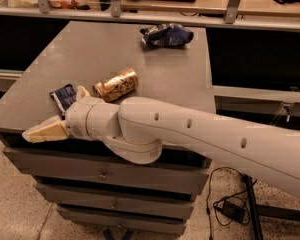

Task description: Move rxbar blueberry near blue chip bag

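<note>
A grey cabinet-top surface point(155, 69) fills the middle of the frame, with a white robot arm point(215, 134) reaching in from the lower right across its front edge.

The rxbar blueberry point(63, 96), a small flat navy wrapper with a pale patch, lies at left centre, close to the surface's front-left edge. Its label is too small to read. Just right of it a gold can point(116, 84) lies on its side, with dark markings that cannot be made out. The two are close but do not appear to touch.

The blue chip bag point(167, 35), crumpled and glossy with white markings, sits at upper centre near the far edge, well apart from the bar and can. No brand name on it is legible.

The gripper point(54, 113) is at lower left, over the front-left corner of the surface. Its two tan fingers point(44, 131) are spread apart: one points left past the front edge, the other points up just right of the bar. Whether either touches the bar cannot be told.

Bare grey surface runs between the can and the bag, and along the left side. Below the front edge are drawer fronts point(105, 174). A black cable and adapter point(230, 209) lie on the speckled floor at lower right.
</note>
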`<state>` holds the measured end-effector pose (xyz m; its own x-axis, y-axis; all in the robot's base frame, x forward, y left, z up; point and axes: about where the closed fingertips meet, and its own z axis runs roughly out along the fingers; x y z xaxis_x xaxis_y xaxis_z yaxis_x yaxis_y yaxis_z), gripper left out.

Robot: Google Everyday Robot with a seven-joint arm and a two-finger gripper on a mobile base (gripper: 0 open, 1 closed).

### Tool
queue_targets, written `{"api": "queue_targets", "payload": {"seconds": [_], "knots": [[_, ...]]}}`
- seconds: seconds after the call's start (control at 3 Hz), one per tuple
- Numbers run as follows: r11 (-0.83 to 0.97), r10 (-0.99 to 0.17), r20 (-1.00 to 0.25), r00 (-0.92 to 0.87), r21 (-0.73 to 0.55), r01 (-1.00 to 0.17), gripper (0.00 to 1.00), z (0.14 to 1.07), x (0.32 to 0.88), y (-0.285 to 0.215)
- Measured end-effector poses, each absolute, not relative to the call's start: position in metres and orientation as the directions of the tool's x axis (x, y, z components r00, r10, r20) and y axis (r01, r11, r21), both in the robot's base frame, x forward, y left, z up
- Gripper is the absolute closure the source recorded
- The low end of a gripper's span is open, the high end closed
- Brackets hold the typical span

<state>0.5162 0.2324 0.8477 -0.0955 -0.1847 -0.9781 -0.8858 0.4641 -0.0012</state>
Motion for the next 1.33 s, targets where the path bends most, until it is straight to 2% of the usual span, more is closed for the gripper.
{"api": "queue_targets", "payload": {"seconds": [1.0, 1.33], "knots": [[0.582, -0.135, -0.981, -0.139, 0.035, -0.812, 0.00, 0.839, 0.551, 0.230], [0.590, -0.166, -0.984, -0.072, -0.040, -0.807, 0.26, 0.842, 0.553, 0.230]]}}
